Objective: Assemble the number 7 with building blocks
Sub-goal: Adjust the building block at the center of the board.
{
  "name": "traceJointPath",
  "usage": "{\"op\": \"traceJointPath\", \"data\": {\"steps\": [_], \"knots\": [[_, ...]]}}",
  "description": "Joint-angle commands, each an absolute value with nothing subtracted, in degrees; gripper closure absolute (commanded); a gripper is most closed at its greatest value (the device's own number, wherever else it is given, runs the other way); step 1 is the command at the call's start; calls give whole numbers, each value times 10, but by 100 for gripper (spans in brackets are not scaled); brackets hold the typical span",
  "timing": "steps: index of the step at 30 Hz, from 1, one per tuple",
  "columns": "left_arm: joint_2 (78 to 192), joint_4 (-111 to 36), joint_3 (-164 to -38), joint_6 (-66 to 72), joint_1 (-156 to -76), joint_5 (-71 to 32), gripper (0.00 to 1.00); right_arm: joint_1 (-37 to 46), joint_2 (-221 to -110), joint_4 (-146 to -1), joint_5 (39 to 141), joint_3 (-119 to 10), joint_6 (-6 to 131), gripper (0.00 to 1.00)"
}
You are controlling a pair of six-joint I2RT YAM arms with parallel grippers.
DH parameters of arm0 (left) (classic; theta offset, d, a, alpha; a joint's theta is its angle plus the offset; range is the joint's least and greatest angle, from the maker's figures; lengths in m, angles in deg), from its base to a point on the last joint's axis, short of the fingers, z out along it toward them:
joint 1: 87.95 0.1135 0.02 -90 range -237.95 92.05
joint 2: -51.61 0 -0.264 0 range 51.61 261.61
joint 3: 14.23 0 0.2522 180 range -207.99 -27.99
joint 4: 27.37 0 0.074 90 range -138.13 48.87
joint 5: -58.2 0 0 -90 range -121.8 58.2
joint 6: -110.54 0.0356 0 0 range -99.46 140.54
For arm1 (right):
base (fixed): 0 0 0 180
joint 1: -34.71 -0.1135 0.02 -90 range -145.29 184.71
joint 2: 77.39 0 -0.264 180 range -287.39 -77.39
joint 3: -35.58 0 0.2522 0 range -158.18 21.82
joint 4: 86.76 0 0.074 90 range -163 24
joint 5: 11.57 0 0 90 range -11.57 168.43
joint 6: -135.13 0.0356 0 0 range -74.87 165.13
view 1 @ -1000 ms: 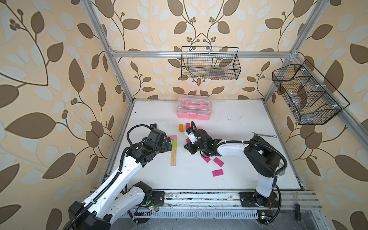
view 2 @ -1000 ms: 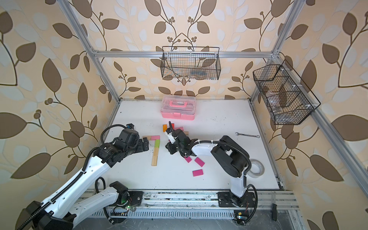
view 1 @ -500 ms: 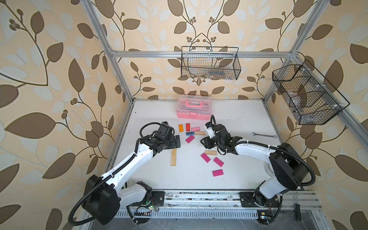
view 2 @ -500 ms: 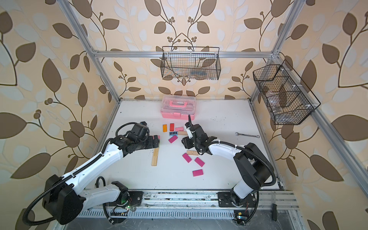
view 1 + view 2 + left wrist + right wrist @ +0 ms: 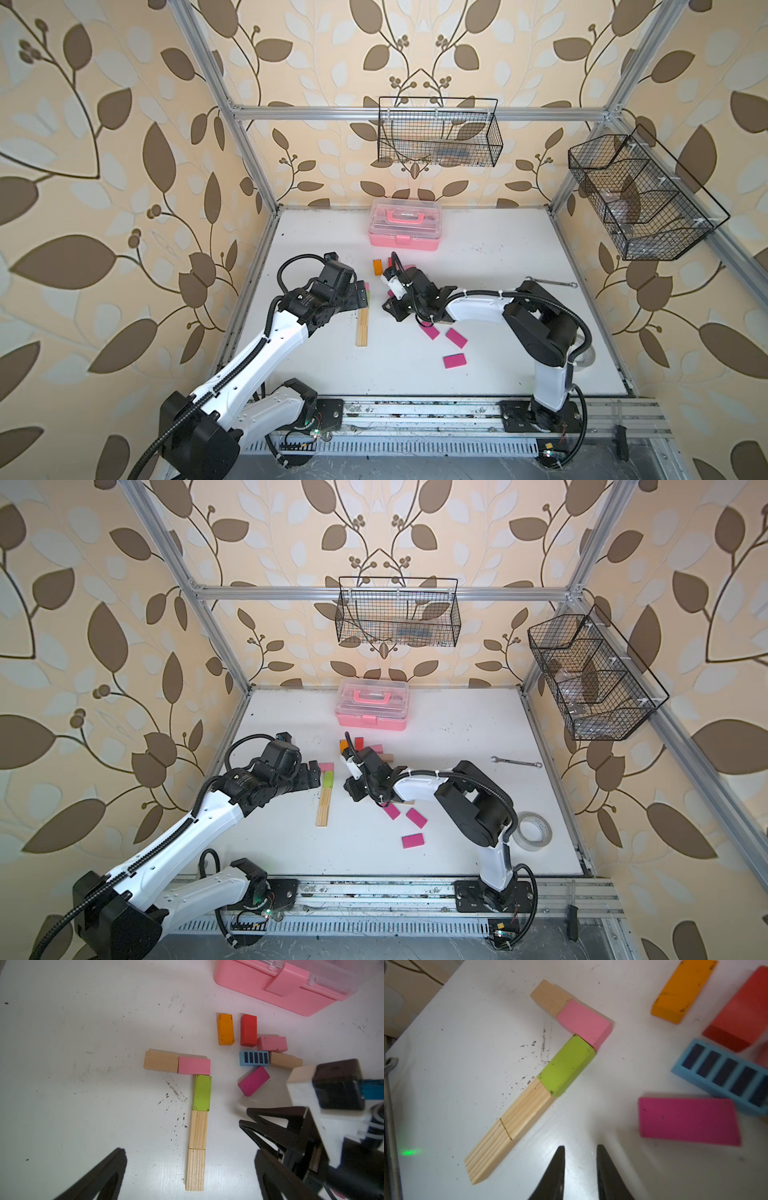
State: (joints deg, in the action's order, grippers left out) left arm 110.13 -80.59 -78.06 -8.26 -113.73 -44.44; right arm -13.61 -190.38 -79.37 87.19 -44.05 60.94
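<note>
The number 7 [image 5: 202, 1093] lies flat on the white table: a wood block [image 5: 161, 1062] and a light pink block [image 5: 194, 1066] form the bar, and a lime green block with two wood blocks [image 5: 196, 1147] forms the stem. It also shows in the right wrist view [image 5: 566, 1064]. My left gripper [image 5: 190, 1159] hangs wide open over the stem's lower end. My right gripper [image 5: 581, 1148] is just right of the stem, fingers narrowly apart with nothing between them. Loose building blocks: orange [image 5: 225, 1029], red [image 5: 248, 1030], blue-striped [image 5: 254, 1058] and magenta [image 5: 254, 1080].
Three magenta blocks [image 5: 456, 337] lie near the right arm. A pink plastic case [image 5: 404, 224] stands at the back. A wrench [image 5: 552, 282] lies at the right and a tape roll [image 5: 532, 831] by the right arm's base. Wire baskets [image 5: 438, 133] hang on the walls.
Half a second ago the right gripper was farther right, beside the loose pile; it now sits left, close to the stem. The left gripper has drawn back slightly to the left.
</note>
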Motion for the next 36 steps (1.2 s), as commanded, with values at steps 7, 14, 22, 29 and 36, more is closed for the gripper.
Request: {"op": "traceJointPath", "data": {"steps": [7,14,22,29,36], "knots": [[1025,-869,-786,-90,-1123,-507,1,-136,-1993,-814,897,-530,626,84],[1006,-894,-791,-92,-1123,-519,1,-132,-2022,-819,901,-554,630,87],[1000,-899,-791,-92,-1123,-520,1,-130,-2033,-820,902,-558,631,87],[1001,-897,-790,-92,-1122,-517,1,-130,-2039,-822,907,-559,632,86],[999,-898,-789,-91,-1122,-517,1,-130,-2047,-821,911,-564,633,86]]}}
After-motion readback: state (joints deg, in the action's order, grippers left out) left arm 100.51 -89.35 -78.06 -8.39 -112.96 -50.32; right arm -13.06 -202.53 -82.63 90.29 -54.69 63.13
